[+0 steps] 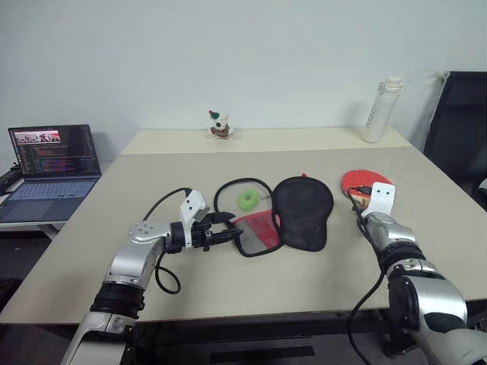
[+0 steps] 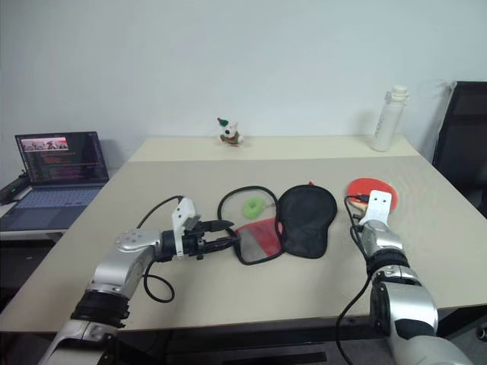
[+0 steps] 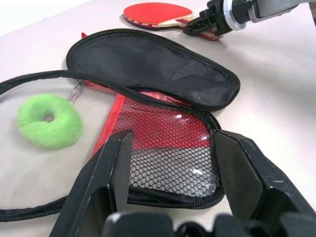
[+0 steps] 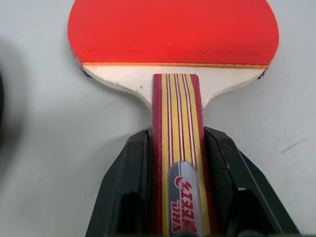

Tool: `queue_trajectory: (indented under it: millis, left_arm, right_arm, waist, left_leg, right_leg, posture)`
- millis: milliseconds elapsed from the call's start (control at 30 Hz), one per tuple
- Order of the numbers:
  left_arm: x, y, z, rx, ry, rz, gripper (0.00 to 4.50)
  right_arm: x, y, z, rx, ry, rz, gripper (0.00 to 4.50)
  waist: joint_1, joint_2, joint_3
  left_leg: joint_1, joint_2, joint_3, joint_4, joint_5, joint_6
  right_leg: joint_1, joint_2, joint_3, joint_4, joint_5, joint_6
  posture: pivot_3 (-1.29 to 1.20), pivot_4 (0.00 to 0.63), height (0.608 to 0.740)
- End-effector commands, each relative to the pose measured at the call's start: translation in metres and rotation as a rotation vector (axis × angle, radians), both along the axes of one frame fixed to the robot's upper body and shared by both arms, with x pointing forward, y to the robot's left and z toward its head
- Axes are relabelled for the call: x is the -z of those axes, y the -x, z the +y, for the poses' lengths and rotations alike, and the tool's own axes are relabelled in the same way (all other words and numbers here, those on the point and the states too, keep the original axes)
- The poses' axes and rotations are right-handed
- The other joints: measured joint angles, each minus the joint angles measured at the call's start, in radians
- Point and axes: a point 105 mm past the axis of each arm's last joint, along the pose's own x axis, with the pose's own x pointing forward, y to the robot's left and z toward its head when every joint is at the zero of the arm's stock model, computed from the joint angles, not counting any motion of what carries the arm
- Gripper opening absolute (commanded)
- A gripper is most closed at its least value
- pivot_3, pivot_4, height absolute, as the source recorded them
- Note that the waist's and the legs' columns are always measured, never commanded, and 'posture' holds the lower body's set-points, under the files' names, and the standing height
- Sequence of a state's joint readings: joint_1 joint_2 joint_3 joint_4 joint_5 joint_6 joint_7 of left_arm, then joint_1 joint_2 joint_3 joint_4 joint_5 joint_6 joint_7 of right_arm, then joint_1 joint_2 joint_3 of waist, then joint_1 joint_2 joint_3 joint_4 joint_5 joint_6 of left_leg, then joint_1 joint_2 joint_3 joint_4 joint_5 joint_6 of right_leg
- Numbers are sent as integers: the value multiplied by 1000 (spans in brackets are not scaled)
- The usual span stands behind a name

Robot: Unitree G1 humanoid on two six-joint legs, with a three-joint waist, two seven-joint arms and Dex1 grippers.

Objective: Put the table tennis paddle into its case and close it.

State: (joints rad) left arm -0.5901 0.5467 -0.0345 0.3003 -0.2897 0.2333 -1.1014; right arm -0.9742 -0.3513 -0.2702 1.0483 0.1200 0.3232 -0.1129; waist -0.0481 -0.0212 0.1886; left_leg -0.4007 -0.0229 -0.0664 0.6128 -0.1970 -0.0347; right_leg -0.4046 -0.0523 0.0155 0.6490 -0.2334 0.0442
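Left eye view, taken left to right with the case point(image 1: 293, 213) as landmark. A laptop point(image 1: 55, 163) sits on a side stand well to the left of the case, off the table point(image 1: 114, 251).

Left gripper point(image 1: 228, 228): at the case's left edge, level with the table. Its fingers point(image 3: 111, 168) are spread, one either side of the mesh pocket corner point(image 3: 168, 168). Whether they touch the fabric cannot be told; nothing is pinched.

The case lies unzipped in the middle of the table, black flap thrown open to the right, red mesh-pocket face to the left, zip track looping out behind. A green ring point(image 1: 248, 199) on a small chain lies just behind the red face.

Paddle point(image 1: 364, 185): flat on the table just right of the case, apart from it, red face away from the robot, handle point(image 4: 180, 148) toward it.

Right gripper point(image 1: 364, 199): over the handle. Its fingers point(image 4: 129, 187) bracket the handle on both flanks and appear to be pressing on it; the paddle rests on the table, not lifted.

Assessment: the paddle is rigid, light, and its rubber face grippy; the handle is the proper hold, taken near the blade to limit swing. The case is limp and will slide or collapse unless pinned at its rim.
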Motion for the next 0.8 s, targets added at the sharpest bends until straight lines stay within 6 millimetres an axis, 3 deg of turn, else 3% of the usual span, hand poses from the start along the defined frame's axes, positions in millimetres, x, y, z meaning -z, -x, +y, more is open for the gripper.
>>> queue_trajectory:
  millis: [33,200,500,767,800]
  left_arm:
    - [-15,0,-1,11,3,-55,2809]
    - [-14,0,-3,21,0,-53,2809]
    - [-11,-1,-8,45,0,-39,2809]
    - [-12,-2,-13,67,3,-39,2809]
    - [-13,-2,-14,69,4,-39,2809]
  right_arm:
    - [-4,10,-25,-1,62,17,1253]
    - [-15,31,-47,-63,100,41,1253]
    - [-11,100,-52,-153,75,157,1252]
    - [-1,107,-44,-187,15,193,1252]
    - [0,106,-46,-179,17,193,1602]
  waist:
    - [3,0,0]
    - [22,0,0]
    - [19,0,0]
    - [16,0,0]
    - [15,0,0]
  left_leg:
    - [0,0,0,0,0,0]
    - [-1,0,-1,0,0,0]
    - [-2,0,-2,-1,0,0]
    - [0,0,-1,0,0,0]
    - [0,0,0,0,0,0]
  right_leg:
    - [0,0,0,0,0,0]
    - [0,-1,-1,-1,0,0]
    - [-1,0,-2,-1,-1,1]
    - [0,0,-1,-1,-3,5]
    - [0,0,-1,-1,-3,5]
  posture:
    - [0,150,740]
    - [0,150,740]
    - [0,150,740]
    - [0,150,740]
    - [0,150,740]
